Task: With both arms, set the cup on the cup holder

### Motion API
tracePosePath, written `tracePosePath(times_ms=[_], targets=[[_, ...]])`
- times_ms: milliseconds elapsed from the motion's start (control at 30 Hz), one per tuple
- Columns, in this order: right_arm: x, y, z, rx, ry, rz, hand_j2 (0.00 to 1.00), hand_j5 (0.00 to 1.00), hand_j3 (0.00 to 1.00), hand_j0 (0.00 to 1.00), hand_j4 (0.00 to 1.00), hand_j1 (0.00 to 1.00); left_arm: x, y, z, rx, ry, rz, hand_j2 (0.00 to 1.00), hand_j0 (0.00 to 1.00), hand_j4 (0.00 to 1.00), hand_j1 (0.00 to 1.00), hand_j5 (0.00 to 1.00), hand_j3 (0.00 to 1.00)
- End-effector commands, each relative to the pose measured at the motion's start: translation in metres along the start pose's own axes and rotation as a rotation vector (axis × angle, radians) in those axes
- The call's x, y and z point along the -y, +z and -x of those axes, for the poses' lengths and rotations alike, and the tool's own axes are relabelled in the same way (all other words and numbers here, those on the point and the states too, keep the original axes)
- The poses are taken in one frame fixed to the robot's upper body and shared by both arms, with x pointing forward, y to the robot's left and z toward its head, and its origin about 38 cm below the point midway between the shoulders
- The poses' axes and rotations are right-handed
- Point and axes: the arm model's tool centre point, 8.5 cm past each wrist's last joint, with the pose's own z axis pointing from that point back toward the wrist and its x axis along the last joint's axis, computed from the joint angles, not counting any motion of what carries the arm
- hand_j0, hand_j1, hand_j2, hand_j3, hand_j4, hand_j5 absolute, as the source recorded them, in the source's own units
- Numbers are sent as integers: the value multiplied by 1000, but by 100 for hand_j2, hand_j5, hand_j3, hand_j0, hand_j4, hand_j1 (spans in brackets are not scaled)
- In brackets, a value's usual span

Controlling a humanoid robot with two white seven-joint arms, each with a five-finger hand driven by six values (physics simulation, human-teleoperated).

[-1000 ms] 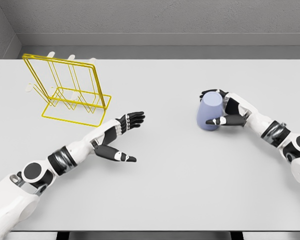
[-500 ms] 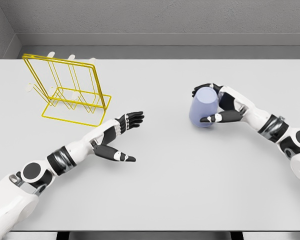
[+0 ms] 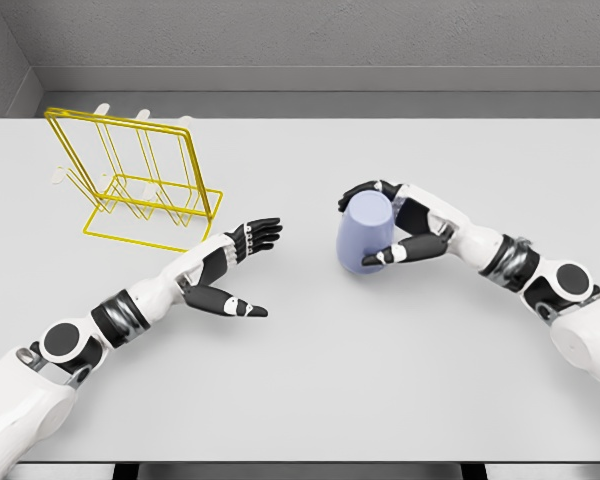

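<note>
Head view, nearest first: the left arm's white shoulder and black-banded elbow enter at the lower left corner and reach up and to the right across the pale grey flat table. At the end of that arm the left hand hovers low over the tabletop with its palm turned inward; its dark fingers are stretched out and slightly fanned, the thumb splayed down and to the right, and nothing lies between them.

Across from it, the right arm enters at the lower right edge and runs up and to the left. The right hand is clamped on the pale lavender plastic cup: the thumb presses against the cup's lower side near its rim and the other fingers curl over its top from behind. The cup sits a little right of the table's middle, tilted, with its narrower end toward the camera (whether its lower edge touches the table or clears it cannot be told). It is well apart from the left hand, with bare tabletop between them.

Farther back, at the table's left rear, stands the yellow wire cup holder, an upright frame rising from a rectangular wire base, with white-tipped pegs showing along its top edge. It is well apart from the cup. Behind the table runs a grey textured wall.
</note>
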Motion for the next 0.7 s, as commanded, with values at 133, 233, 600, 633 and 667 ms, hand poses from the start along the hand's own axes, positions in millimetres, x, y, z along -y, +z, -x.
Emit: tracePosePath(times_ms=[133, 233, 600, 633, 667], targets=[[-16, -16, 14, 1, -50, -22, 71, 71, 71, 71, 71, 71, -1, 0, 1, -1, 4, -3, 100, 100, 100, 100, 100, 100], [-19, -20, 22, -5, -66, -19, 71, 71, 71, 71, 71, 71, -1, 0, 1, 0, 4, -4, 100, 100, 100, 100, 100, 100], [-30, -30, 42, -30, -106, -18, 71, 71, 71, 71, 71, 71, -13, 7, 6, -20, 3, -40, 100, 100, 100, 100, 100, 100], [-33, -34, 43, -23, -111, -22, 71, 71, 71, 71, 71, 71, -12, 6, 6, -21, 3, -40, 100, 100, 100, 100, 100, 100], [-33, -34, 45, -27, -113, -21, 70, 70, 70, 70, 70, 70, -12, 6, 6, -19, 4, -40, 100, 100, 100, 100, 100, 100]])
